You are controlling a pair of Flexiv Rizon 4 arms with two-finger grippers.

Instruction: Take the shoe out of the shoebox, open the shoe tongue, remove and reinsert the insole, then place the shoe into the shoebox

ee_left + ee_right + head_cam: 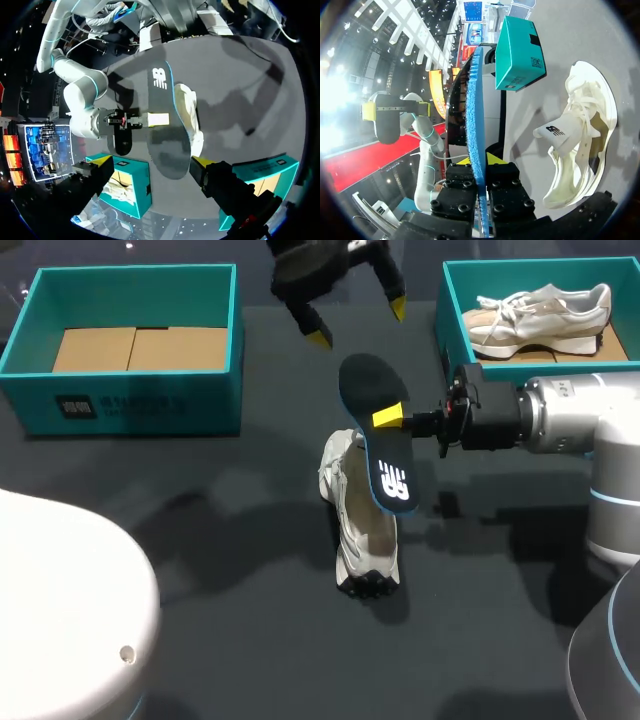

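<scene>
The shoe [362,530] lies on the dark table [200,540] near its middle, with the black insole [380,435] held just above it, clamped edgewise by the right gripper [390,418], while the left gripper [357,322] hangs beyond them, fingers spread wide.

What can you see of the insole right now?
The insole is out of the shoe. It is a thin, foam-like piece, black on top with a white logo at one end and bright blue along its edge. The right gripper is shut on it near the middle and holds it in the air above the white shoe on the table. Nothing else touches it. The left gripper is open beyond its plain end.
</scene>
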